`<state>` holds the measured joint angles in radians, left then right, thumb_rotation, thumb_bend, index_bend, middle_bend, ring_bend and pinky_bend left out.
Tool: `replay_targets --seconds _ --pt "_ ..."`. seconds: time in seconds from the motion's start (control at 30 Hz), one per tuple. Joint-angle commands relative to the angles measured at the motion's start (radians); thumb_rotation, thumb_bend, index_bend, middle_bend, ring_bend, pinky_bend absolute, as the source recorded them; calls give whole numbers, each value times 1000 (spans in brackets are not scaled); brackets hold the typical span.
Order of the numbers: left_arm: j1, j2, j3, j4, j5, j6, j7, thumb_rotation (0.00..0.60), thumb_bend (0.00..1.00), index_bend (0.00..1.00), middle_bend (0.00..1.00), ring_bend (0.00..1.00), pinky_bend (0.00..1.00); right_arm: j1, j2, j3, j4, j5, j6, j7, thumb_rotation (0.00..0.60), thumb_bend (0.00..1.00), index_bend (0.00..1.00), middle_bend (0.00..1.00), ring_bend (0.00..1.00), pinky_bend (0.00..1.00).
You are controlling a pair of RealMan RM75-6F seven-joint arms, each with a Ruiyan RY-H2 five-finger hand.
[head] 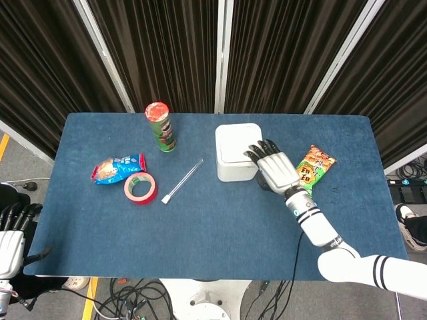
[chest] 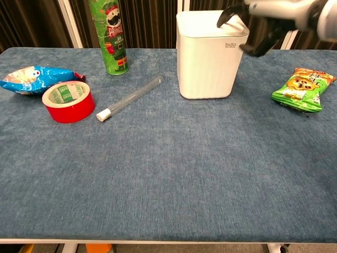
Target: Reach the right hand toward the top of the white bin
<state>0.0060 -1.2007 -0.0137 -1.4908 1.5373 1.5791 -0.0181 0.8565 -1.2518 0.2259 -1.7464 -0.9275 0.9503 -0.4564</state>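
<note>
The white bin (head: 233,152) (chest: 208,60) stands upright at the table's middle back, its lid closed. My right hand (head: 275,169) (chest: 263,16) hovers palm down at the bin's right top edge, fingers spread, fingertips over the lid's right rim. It holds nothing. Whether the fingertips touch the lid I cannot tell. My left hand (head: 12,237) hangs off the table's near left corner, fingers extended, empty.
A green snack packet (head: 313,165) (chest: 303,89) lies right of the bin. Left of the bin are a clear tube (head: 182,181) (chest: 130,98), red tape roll (head: 140,188) (chest: 68,101), blue packet (head: 117,168) (chest: 34,78) and green chip can (head: 161,127) (chest: 110,36).
</note>
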Motion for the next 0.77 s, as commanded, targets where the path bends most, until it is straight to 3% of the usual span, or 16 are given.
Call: replay_targets --seconds 0.03,0.17,0.3,0.4,0.53,0.77 --pt "-1 0 0 1 1 -1 -1 600 0 165 132 12 3 -86 59 -6 -62 -108 117 69 600 440 85 50 0 0" --pt "-4 -3 -1 6 1 -5 -4 600 0 165 132 12 3 -183 125 -57 -116 -188 210 107 600 440 58 30 0 0" --pt "-5 -6 -1 11 0 -9 -11 600 0 165 132 12 3 -311 176 -146 -146 -299 315 176 600 440 52 28 0 0" --pt "-6 -5 -1 12 0 -10 -13 600 0 165 132 12 3 -427 195 -229 -130 -394 403 262 600 440 53 27 0 0" --pt "-7 -5 -1 10 1 -10 -11 600 0 165 132 12 3 -545 189 -301 -79 -471 496 351 600 440 52 26 0 0" --pt "-9 -5 -2 0 3 -10 3 600 0 165 132 12 3 -679 154 -337 6 -576 643 436 600 441 52 29 0 0"
